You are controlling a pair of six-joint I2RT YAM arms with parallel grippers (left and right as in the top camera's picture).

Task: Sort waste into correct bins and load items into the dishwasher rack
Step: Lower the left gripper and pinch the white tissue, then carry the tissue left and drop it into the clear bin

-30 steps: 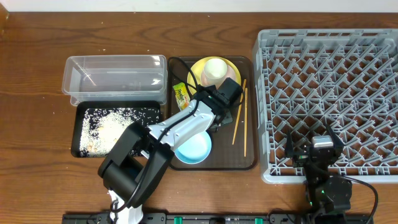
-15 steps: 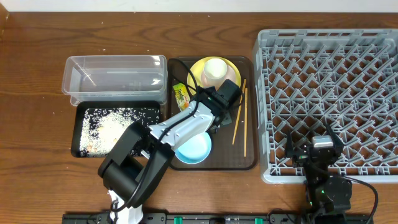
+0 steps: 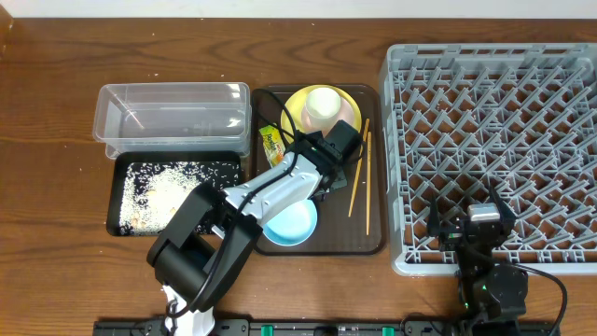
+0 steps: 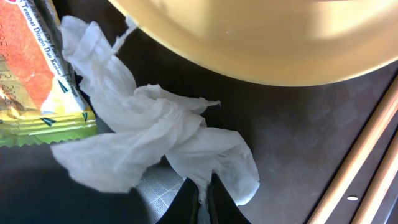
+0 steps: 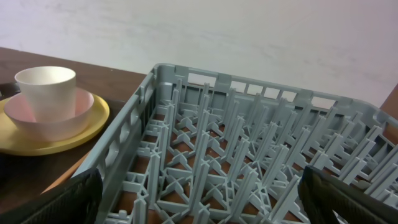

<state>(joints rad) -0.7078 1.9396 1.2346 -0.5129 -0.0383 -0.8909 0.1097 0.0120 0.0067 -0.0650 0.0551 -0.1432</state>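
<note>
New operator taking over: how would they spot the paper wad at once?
Find the dark brown serving tray left of the grey dishwasher rack. On it, by the yellow plate and beside the green-orange snack wrapper, lies the crumpled white paper wad: the only soft, shapeless white thing there.

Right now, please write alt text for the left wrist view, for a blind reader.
The left claw is shut on the edge of a crumpled white paper wad lying on a dark tray, between a snack wrapper, a yellow plate and chopsticks.
</note>
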